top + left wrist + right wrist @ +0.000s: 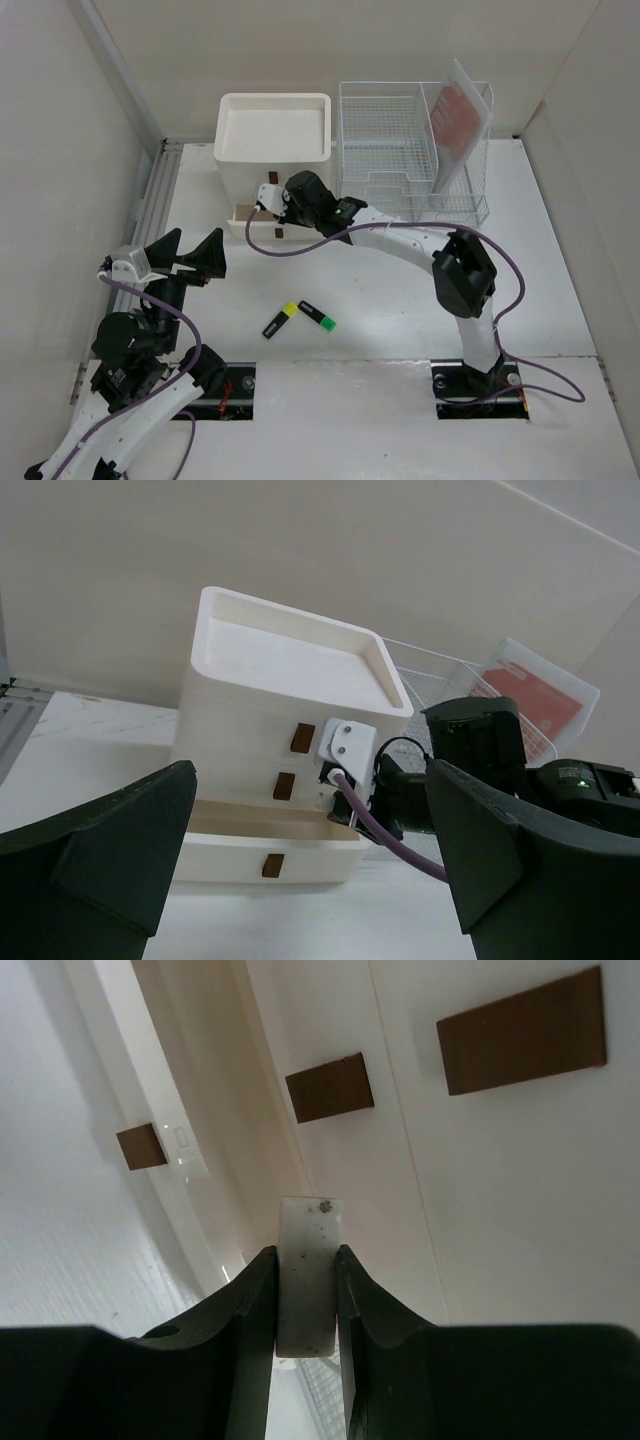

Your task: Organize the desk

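Your right wrist camera shows what the overhead one cannot. The right tool is clenched on a small off-white rectangular block, close before the white boxy drawer unit with brown handles. From above you see only a dark mass at the unit's front.

The left wrist camera shows the bottom drawer standing open. The left tool is released, fingers wide apart, over the left side.

The white matte surface runs from the arm bases to the far wall, enclosed by beige walls. Along its far edge the drawer unit sits just beside a white wire-mesh rack, which holds a translucent folder with a red sheet. Near the middle of the near edge lie a yellow-capped black highlighter and a green-capped black highlighter.
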Available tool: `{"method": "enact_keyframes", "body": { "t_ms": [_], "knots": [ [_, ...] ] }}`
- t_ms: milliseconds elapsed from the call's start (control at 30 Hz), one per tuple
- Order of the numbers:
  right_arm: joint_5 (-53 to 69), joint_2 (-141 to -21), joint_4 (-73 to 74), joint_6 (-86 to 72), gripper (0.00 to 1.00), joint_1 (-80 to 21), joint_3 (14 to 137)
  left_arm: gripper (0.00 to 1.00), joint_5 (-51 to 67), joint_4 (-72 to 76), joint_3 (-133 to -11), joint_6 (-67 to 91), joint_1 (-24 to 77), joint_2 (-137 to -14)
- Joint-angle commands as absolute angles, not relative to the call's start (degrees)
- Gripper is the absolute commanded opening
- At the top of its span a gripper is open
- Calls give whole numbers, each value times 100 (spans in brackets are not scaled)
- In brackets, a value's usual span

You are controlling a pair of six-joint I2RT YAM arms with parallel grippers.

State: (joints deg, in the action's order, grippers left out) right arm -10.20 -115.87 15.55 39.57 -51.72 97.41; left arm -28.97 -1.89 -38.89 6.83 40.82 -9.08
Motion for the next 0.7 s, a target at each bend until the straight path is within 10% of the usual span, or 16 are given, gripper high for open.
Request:
{"method": "enact_keyframes", "body": {
  "t_ms": [0,367,500,667],
  "knots": [
    [-1063,-11768,1362,3981,0,-5133,10116,98,-2927,105,-3858,598,4104,-888],
    [-1011,-12252,1529,3814,1,-4958,10503,98,-2927,105,-3858,598,4104,-888],
    [-1063,-12252,1529,3762,32,-4957,10503,98,-2927,105,-3858,598,4104,-888],
    [-1063,-12252,1529,3762,44,-4957,10503,98,-2927,105,-3858,598,4104,-888]
  ]
}}
